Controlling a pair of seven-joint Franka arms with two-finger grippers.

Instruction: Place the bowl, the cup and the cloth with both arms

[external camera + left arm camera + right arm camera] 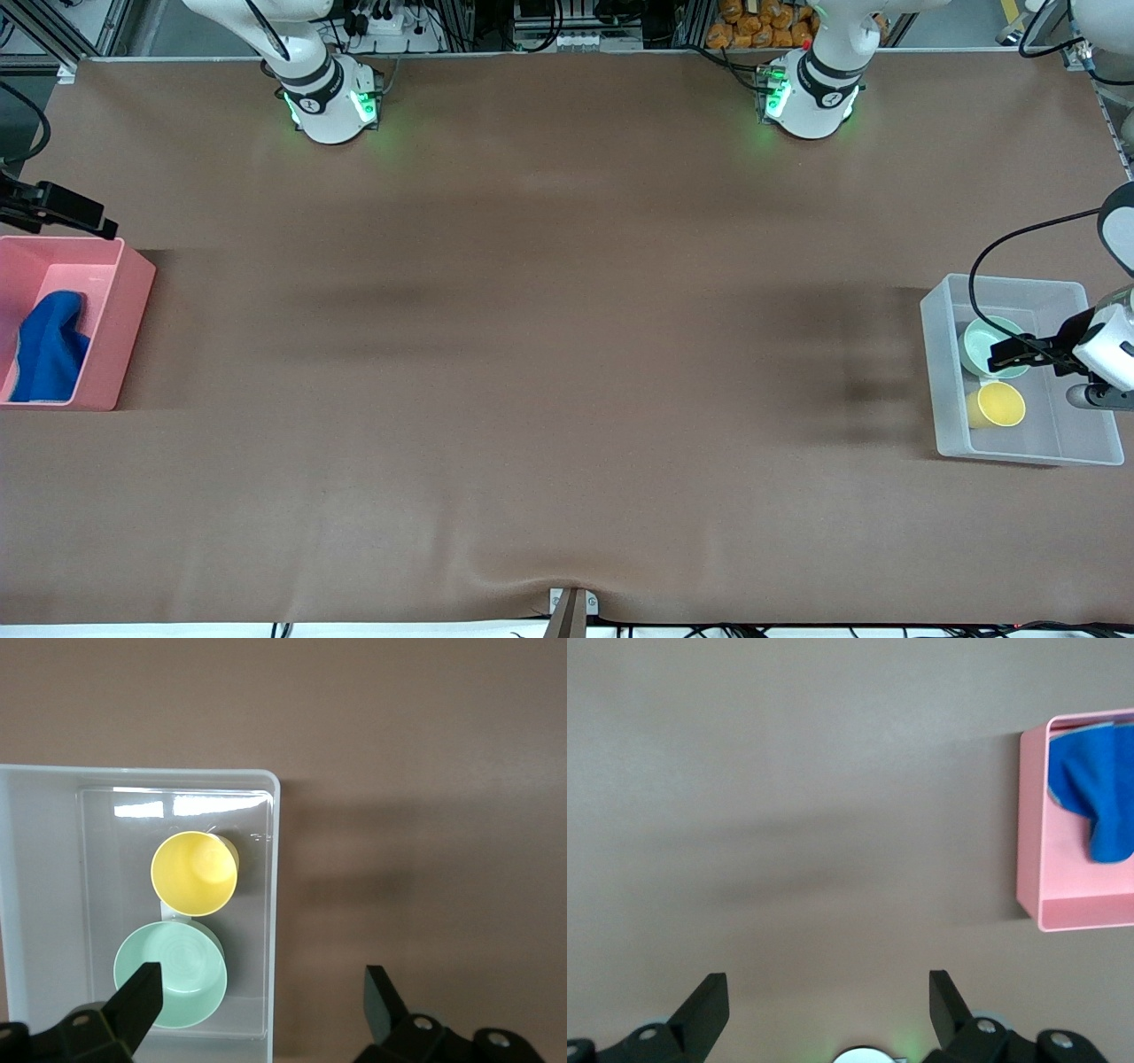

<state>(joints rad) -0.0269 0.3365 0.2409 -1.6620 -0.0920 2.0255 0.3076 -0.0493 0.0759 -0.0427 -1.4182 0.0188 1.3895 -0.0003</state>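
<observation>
Yellow plastic cup [999,404] and mint bowl [985,342] sit in clear bin [1019,456] under released left gripper [261,994]; blue cloth [49,346] in pink bin [124,330]; right gripper [824,996] released over bare bench [549,354]. Placing looks done.

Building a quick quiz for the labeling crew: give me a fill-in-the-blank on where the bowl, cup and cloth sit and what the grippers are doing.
1. The cloth lies inside the ____ bin.
2. The bowl and the cup sit together in the ____ bin.
3. Of those two, the ____ is nearer the front camera.
4. The left gripper, over the clear bin's edge, and the right gripper, over bare table, both have ____ fingers and hold nothing.

Missing words: pink; clear; cup; open
</observation>
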